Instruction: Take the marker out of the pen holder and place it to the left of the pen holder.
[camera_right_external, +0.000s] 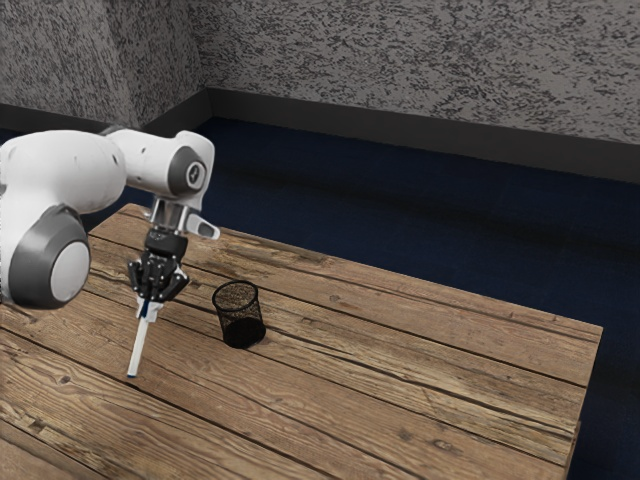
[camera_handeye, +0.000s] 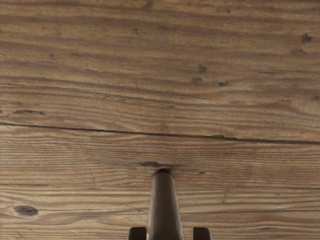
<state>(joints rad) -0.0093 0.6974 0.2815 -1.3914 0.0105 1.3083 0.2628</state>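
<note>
Pen holder (camera_right_external: 239, 316), black round mesh, stands on the plank table (camera_right_external: 420, 370) in the exterior view; the slim, pale marker (camera_right_external: 138, 348) tilts outside it, toward eight o'clock, pinched in the gripper (camera_right_external: 149, 306). Wrist view: its smooth, rounded barrel points at knotted grain.

Plank table (camera_right_external: 400, 370) under mesh pen holder (camera_right_external: 241, 328).

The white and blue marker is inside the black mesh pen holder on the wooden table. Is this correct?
Not inside: the exterior view shows the marker outside the pen holder, beneath the black gripper. The pen holder is on the table.
</note>
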